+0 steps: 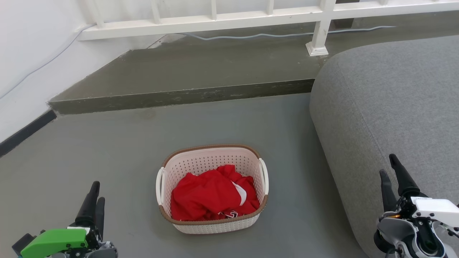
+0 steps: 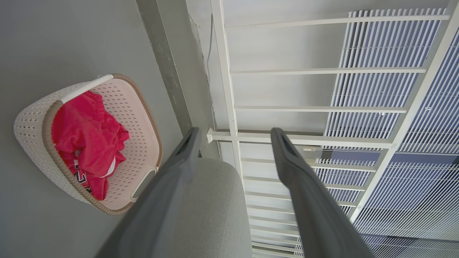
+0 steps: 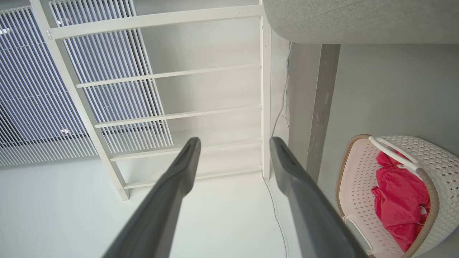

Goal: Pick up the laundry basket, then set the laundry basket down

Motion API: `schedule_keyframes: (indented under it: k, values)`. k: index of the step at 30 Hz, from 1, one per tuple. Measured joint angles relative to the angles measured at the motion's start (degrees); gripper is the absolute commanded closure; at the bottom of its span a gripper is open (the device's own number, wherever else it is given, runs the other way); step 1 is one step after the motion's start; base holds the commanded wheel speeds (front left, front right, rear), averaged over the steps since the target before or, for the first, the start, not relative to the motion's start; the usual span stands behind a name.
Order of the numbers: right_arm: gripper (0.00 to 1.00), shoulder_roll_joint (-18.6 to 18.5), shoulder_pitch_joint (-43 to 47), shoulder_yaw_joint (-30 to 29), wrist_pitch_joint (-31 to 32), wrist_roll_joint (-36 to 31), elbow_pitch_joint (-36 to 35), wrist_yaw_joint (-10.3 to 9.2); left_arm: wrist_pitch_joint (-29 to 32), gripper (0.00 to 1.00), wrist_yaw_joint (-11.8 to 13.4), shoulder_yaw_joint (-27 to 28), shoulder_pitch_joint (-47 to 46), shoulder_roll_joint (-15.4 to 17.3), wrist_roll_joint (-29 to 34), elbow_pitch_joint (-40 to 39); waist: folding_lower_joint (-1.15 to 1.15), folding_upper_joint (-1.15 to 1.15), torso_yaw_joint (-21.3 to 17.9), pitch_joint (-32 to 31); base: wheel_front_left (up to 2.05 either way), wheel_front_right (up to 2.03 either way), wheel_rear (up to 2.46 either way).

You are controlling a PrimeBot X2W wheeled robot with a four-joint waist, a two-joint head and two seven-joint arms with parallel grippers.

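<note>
The laundry basket [image 1: 200,163] sits on the grey floor in the middle of the head view. It is cream-white with perforated walls, a brown rim and white loop handles on both sides, and holds a crumpled red garment [image 1: 211,195]. My left gripper [image 1: 96,191] is at the lower left, open and empty, well to the left of the basket. At the lower right, over the sofa edge, my right gripper [image 1: 389,165] is open and empty. The basket [image 2: 32,118] lies at the left of the left wrist view, and the basket [image 3: 439,157] at the right of the right wrist view.
A large grey sofa [image 1: 391,107] fills the right side, close to the basket. A raised concrete step [image 1: 179,96] runs across behind the basket, with a white railing [image 1: 319,32] and a cable on it. A white wall [image 1: 28,53] stands at the left.
</note>
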Motion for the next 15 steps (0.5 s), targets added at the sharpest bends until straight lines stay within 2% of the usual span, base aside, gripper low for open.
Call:
schedule_keyframes:
  k: [15]
  values:
    - [0.00, -0.1, -0.7, 2.5, -2.5, -1.8, -3.0, 0.00, -3.3, 0.00, 0.0, -1.2, -0.1, 0.3, 2.1, -2.6, 0.00, 0.00, 0.0, 0.2, 0.00, 0.00, 0.00]
